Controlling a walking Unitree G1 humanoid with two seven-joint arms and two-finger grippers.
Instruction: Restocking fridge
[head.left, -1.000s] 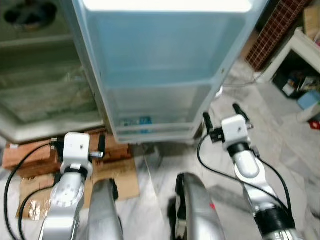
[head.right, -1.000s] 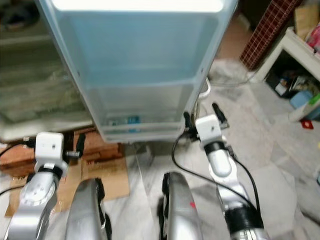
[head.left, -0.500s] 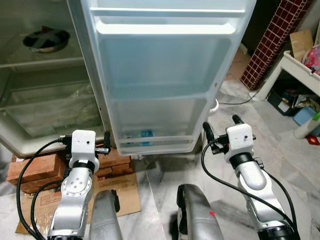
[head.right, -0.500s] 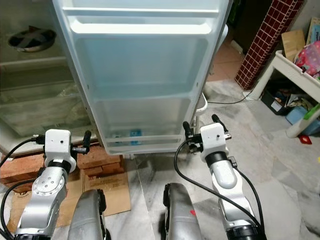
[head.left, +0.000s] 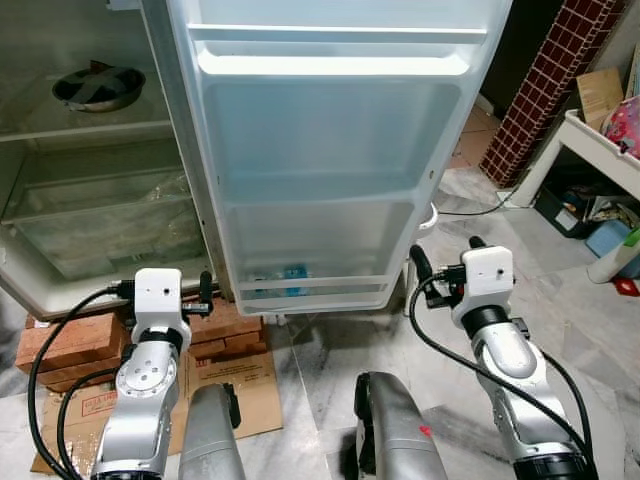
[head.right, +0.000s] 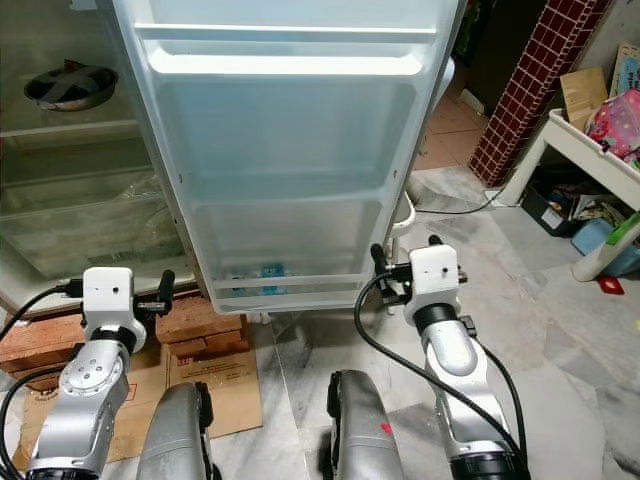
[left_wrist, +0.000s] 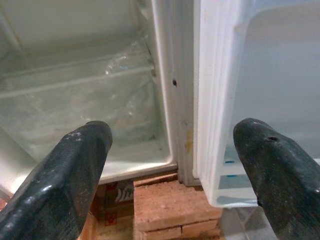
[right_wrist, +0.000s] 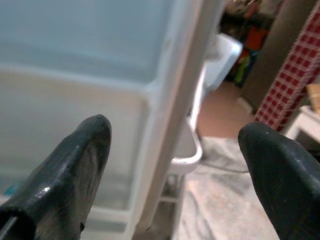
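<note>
You had the fridge door (head.left: 330, 170) swung open straight ahead, the open fridge (head.left: 90, 190) to its left. Your left gripper (left_wrist: 170, 185) sat low by the hinge, fingers spread, empty; your right gripper (right_wrist: 172, 175) was at the door's outer edge, also spread, empty.

Fridge (head.left: 80, 190) left (on bricks (head.left: 70, 340)); door (head.left: 320, 180) ahead.
</note>
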